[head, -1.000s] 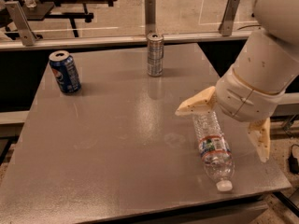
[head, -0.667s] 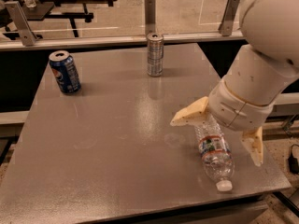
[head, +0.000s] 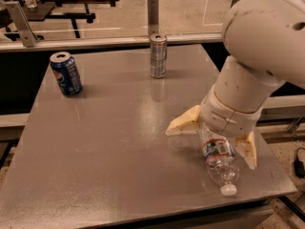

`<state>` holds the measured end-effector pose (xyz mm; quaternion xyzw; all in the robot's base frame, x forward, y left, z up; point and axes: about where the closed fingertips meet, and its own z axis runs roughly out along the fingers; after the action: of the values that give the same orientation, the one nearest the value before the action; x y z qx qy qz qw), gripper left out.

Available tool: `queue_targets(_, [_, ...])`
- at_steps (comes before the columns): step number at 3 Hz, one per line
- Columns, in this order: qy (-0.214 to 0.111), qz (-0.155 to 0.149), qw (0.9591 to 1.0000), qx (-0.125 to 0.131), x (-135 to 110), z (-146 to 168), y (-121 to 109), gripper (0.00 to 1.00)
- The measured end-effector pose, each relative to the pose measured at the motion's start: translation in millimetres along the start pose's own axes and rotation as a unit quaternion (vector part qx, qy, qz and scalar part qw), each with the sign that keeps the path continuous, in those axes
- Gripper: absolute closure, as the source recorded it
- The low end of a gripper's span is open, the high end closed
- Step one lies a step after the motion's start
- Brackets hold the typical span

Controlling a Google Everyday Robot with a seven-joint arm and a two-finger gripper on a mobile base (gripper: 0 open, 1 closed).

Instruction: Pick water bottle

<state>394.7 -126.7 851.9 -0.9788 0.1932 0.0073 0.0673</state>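
Water bottle (head: 220, 160) lying between wide-spread jaws, near the front right corner of the table (head: 105, 156).
It lies on its side, white cap toward the front edge and label band between the two cream fingers (head: 185, 123). The gripper (head: 210, 149) stands open astride it, not closed on it. Well beyond the jaws stand the silver can (head: 158, 55) and, farther left, the blue Pepsi can (head: 66, 74).

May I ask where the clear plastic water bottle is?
The clear ribbed bottle lies at the front-right corner of the grey table, white cap toward the camera, the hand straddling it.
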Motion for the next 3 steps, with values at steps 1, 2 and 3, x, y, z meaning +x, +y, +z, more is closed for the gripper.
queue_targets(1, [0.0, -0.008, 0.9998, -0.02, 3, 7, -1, 0.2])
queue_targets(2, [0.006, -0.006, 0.9993, -0.036, 8, 7, -1, 0.42])
queue_targets(3, [0.013, 0.019, 0.9991, -0.036, 14, -3, -4, 0.64])
